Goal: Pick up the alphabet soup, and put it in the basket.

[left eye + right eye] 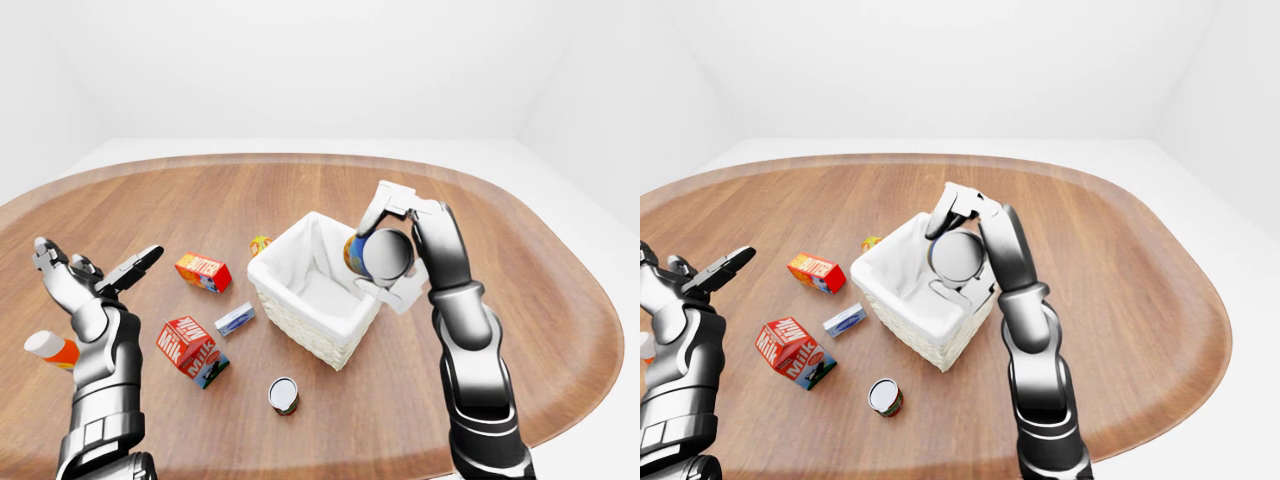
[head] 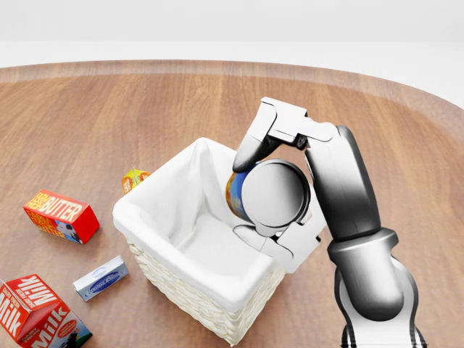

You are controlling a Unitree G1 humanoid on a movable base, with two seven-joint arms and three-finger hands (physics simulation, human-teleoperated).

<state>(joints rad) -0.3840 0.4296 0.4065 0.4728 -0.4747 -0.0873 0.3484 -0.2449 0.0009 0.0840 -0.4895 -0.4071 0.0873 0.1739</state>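
Right hand (image 2: 270, 190): fingers closed round the soup can (image 2: 239, 196), held on its side, silver end toward the head camera, over the basket's right half.

Soup can: inside the grip, one finger above and others below; only a blue-and-orange sliver of label shows at the left of the palm. It hangs above the white liner, clear of the rim.

Basket (image 2: 161, 273): wicker, white cloth liner, open and empty, directly under the can.

Step in hand, as judged: lifting and carrying the can over the basket. The release after it is best done by lowering the can closer to the liner floor, centring it away from the right wall, then opening the fingers so it does not bounce out.

Left hand (image 1: 85, 282): fingers spread, holding nothing, well apart at the left-eye view's left.

Table (image 2: 377, 130): wooden, bearing the basket.
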